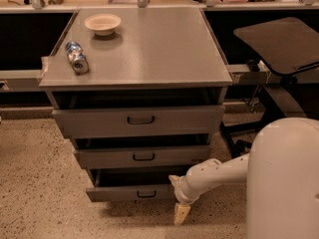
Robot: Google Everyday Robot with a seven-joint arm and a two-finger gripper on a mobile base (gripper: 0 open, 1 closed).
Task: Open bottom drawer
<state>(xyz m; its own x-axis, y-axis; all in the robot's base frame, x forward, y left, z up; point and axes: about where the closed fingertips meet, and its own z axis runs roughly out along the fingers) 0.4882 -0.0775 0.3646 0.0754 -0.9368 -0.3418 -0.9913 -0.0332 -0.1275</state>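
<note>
A grey metal cabinet fills the centre of the frame, with three drawers stacked below its flat top. The bottom drawer sits low in the centre, its front standing a little forward with a dark gap above it. Its small loop handle is free.

From the white robot body at lower right, an arm reaches left. The gripper is at the right end of that drawer's front, pointing down near the speckled floor. It is open.

The gripper is to the side of the handle, so a pull from here may slip off or skew the drawer. A jolt might also roll the can lying on its side at upper left, near a bowl.
</note>
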